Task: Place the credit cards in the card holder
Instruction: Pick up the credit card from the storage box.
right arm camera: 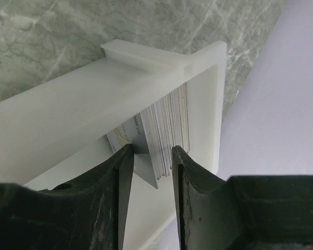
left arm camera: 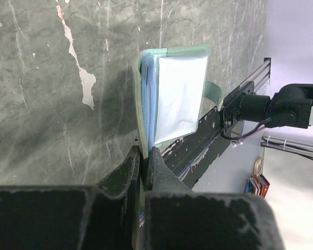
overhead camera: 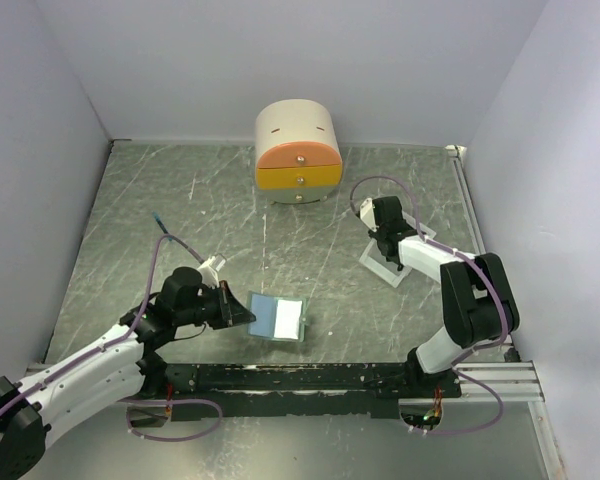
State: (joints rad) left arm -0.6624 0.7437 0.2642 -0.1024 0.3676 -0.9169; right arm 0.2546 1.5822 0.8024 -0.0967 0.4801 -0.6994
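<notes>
Top external: card holder held above scratched grey table, pale walls.

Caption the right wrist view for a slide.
Right tool straddles cards standing upright in the white tray.

No text, brand, number or sign can be read in any view.

Only trace of print, right wrist view: a short slanted line of small dark characters on the pale face of the front card of the credit cards, which stand on edge in the white tray. The characters are too small and blurred to make out.

Other faces looked over, nothing legible on them: the card holder with its white insert, and the drawer box.
</notes>
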